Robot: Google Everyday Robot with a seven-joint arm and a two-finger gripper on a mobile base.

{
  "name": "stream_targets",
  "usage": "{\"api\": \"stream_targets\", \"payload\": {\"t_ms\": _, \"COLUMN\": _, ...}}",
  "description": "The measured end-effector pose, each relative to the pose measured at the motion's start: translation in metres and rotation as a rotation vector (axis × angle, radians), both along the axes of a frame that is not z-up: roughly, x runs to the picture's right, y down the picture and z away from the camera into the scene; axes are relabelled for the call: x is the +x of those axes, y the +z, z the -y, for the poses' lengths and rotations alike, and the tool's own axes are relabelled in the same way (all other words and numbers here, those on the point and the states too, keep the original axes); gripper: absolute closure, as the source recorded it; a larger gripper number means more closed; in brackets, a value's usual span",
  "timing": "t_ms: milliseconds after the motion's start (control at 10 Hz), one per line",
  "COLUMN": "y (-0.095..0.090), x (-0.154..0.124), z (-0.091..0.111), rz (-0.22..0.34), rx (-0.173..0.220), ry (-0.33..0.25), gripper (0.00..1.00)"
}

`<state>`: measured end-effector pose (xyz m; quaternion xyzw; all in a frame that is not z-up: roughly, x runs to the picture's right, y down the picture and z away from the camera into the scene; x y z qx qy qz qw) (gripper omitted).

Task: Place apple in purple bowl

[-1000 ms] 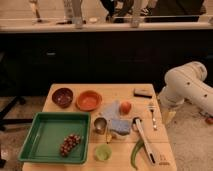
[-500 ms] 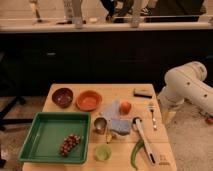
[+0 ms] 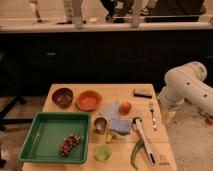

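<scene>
Dark cabinets ran along the far wall behind a wooden table [image 3: 125, 91]. At the table's far left sat the purple bowl [image 3: 62, 97], with an orange bowl [image 3: 89, 100] just to its right. The apple [image 3: 125, 107] rested near the table's middle beside a blue cloth [image 3: 113, 119], well apart from the purple bowl. A green tray [image 3: 37, 142] at near left held grapes [image 3: 70, 144]. Off the right edge, the white arm [image 3: 187, 85] hung folded, its gripper [image 3: 170, 117] pointing down beside the table, jaws wide and holding nothing.
</scene>
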<state>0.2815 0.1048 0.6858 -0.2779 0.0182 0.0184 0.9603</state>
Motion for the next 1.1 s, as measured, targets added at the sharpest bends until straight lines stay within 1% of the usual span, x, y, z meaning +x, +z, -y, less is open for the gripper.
{"api": "stream_targets", "payload": {"t_ms": 200, "y": 0.003, "x": -0.008, "z": 0.003, "rz": 0.004, "rx": 0.004, "ry": -0.006, "gripper": 0.2}}
{"api": "stream_targets", "payload": {"t_ms": 400, "y": 0.01, "x": -0.017, "z": 0.008, "rz": -0.019, "rx": 0.018, "ry": -0.004, "gripper": 0.2}}
{"api": "stream_targets", "payload": {"t_ms": 600, "y": 0.018, "x": -0.025, "z": 0.013, "rz": -0.026, "rx": 0.025, "ry": 0.006, "gripper": 0.2}}
{"api": "stream_targets", "payload": {"t_ms": 700, "y": 0.021, "x": -0.029, "z": 0.014, "rz": -0.021, "rx": 0.025, "ry": 0.02, "gripper": 0.2}}
{"api": "stream_targets", "payload": {"t_ms": 900, "y": 0.03, "x": -0.03, "z": 0.016, "rz": -0.003, "rx": 0.019, "ry": 0.069, "gripper": 0.2}}
{"api": "stream_targets", "payload": {"t_ms": 1100, "y": 0.044, "x": -0.037, "z": 0.015, "rz": 0.037, "rx": -0.005, "ry": 0.124, "gripper": 0.2}}
